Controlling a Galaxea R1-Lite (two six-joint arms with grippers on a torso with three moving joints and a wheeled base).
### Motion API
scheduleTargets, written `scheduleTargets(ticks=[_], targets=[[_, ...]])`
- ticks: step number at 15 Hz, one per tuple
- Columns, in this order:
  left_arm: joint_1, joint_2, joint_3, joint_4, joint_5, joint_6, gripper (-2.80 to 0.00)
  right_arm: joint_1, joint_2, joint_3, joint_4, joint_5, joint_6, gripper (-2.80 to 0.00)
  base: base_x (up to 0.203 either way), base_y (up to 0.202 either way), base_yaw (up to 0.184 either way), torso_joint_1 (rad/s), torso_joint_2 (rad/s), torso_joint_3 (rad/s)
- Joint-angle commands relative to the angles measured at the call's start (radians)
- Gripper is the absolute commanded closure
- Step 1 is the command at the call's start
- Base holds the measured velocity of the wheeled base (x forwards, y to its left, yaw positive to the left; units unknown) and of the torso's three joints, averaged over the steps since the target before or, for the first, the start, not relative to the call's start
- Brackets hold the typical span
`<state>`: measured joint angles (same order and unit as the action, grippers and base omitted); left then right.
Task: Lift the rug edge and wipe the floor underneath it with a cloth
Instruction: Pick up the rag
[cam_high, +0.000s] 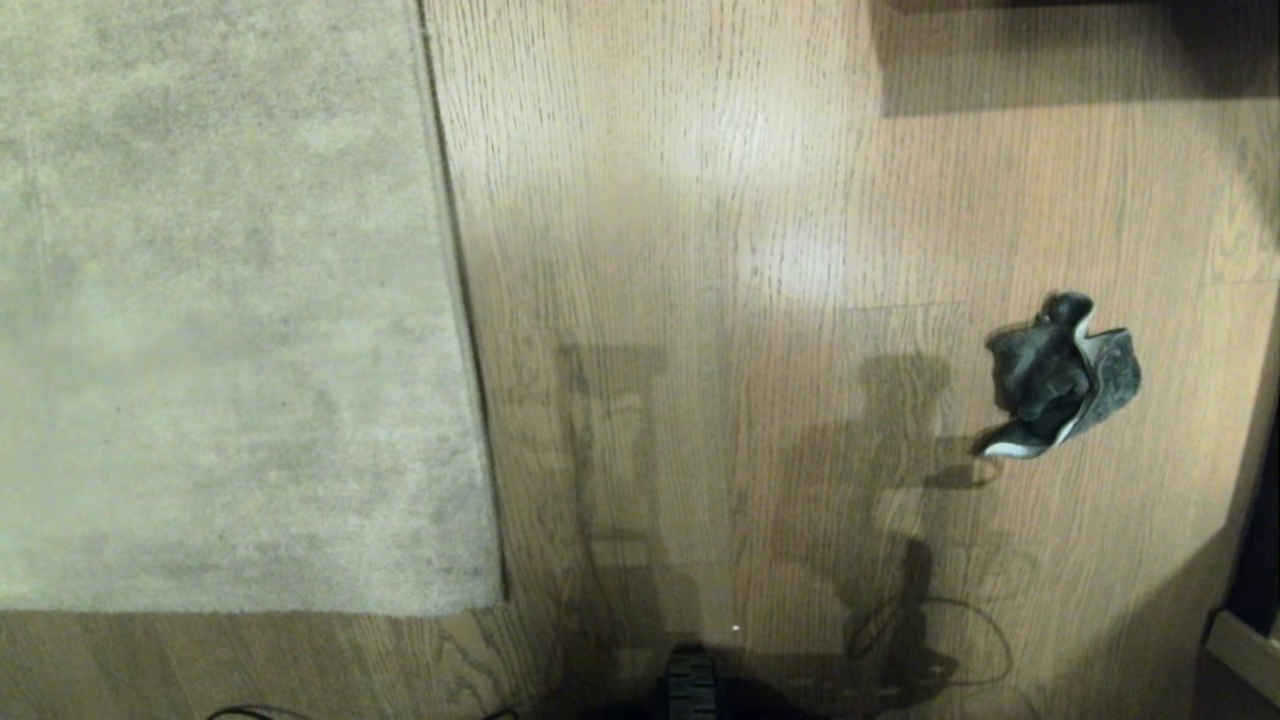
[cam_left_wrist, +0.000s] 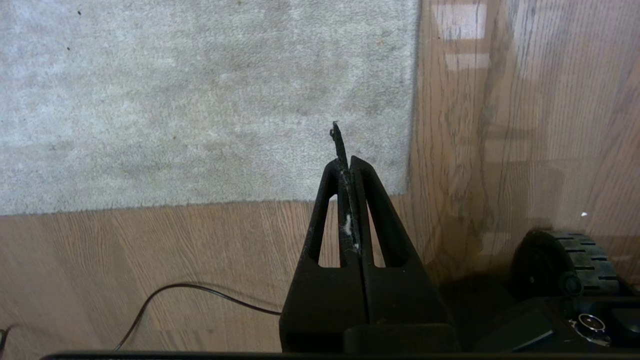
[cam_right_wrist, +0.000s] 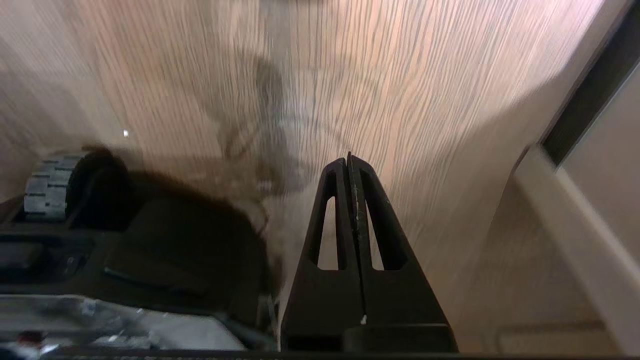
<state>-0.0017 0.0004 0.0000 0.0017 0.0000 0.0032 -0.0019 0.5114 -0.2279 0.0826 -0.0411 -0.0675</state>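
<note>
Cloth (cam_high: 1062, 378) lies crumpled at right of the head view, nearer the right gripper (cam_right_wrist: 348, 159); rug edge (cam_high: 465, 330) runs vertically at left, by the left gripper (cam_left_wrist: 347, 162). Both grippers are clenched and empty.

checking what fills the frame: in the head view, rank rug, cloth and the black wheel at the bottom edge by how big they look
1. rug, largest
2. cloth
3. black wheel, smallest, though cut off by the frame edge

A thin black cable (cam_left_wrist: 200, 292) loops across the lower left of the left wrist view. A pale baseboard (cam_high: 1245, 655) crosses the head view's lower right corner.
</note>
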Motion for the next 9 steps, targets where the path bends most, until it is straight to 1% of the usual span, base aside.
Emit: scheduleTargets(ticks=[1, 2, 3, 7, 9], targets=[[0.0, 0.001, 0.0, 0.0, 0.0, 0.0, 0.0, -0.001, 0.101, 0.0, 0.001, -0.003, 0.036, 0.0, 0.0, 0.0, 0.0, 0.0, 0.0, 0.0], [0.0, 0.0, 0.0, 0.0, 0.0, 0.0, 0.0, -0.001, 0.133, -0.002, -0.003, -0.004, 0.068, 0.0, 0.0, 0.0, 0.0, 0.0, 0.0, 0.0], [0.0, 0.0, 0.0, 0.0, 0.0, 0.0, 0.0, -0.002, 0.178, -0.007, -0.012, -0.007, 0.102, -2.8, 0.0, 0.0, 0.0, 0.0, 0.0, 0.0], [0.0, 0.0, 0.0, 0.0, 0.0, 0.0, 0.0, -0.003, 0.315, -0.006, -0.037, -0.025, 0.175, -2.8, 0.0, 0.0, 0.0, 0.0, 0.0, 0.0], [0.0, 0.0, 0.0, 0.0, 0.0, 0.0, 0.0, -0.003, 0.385, 0.013, -0.102, -0.025, 0.224, -2.8, 0.0, 0.0, 0.0, 0.0, 0.0, 0.0]])
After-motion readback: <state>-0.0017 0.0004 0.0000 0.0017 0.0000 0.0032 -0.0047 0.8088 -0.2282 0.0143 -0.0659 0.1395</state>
